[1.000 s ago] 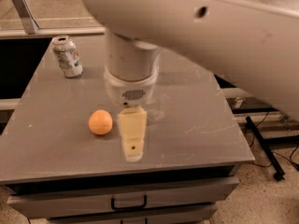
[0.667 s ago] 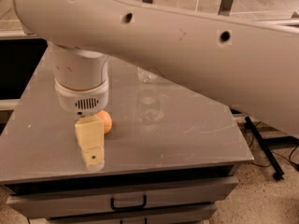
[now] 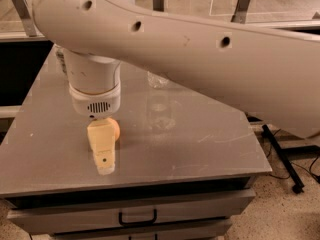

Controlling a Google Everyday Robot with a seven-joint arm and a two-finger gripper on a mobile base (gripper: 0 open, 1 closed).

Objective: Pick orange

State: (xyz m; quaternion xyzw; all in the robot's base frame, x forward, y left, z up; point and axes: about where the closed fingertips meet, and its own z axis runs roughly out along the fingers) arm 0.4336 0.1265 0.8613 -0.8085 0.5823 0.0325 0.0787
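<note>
The orange (image 3: 116,129) is a small pale orange fruit on the grey table (image 3: 210,149), left of centre. Only its right edge shows. My gripper (image 3: 103,151), cream-coloured, hangs from the white wrist (image 3: 95,91) directly in front of the orange and covers most of it. I cannot tell whether the gripper touches the fruit. The big white arm (image 3: 200,54) crosses the top of the view.
A clear water bottle (image 3: 159,106) stands upright to the right of the orange, its top behind the arm. A sliver of the soda can (image 3: 60,59) shows behind the wrist at the back left. A drawer with a handle (image 3: 137,217) lies below the table's front edge.
The gripper has swung left, from the orange's right side to in front of it, and now covers most of it. The arm now hides the soda can. The orange has stayed put.
</note>
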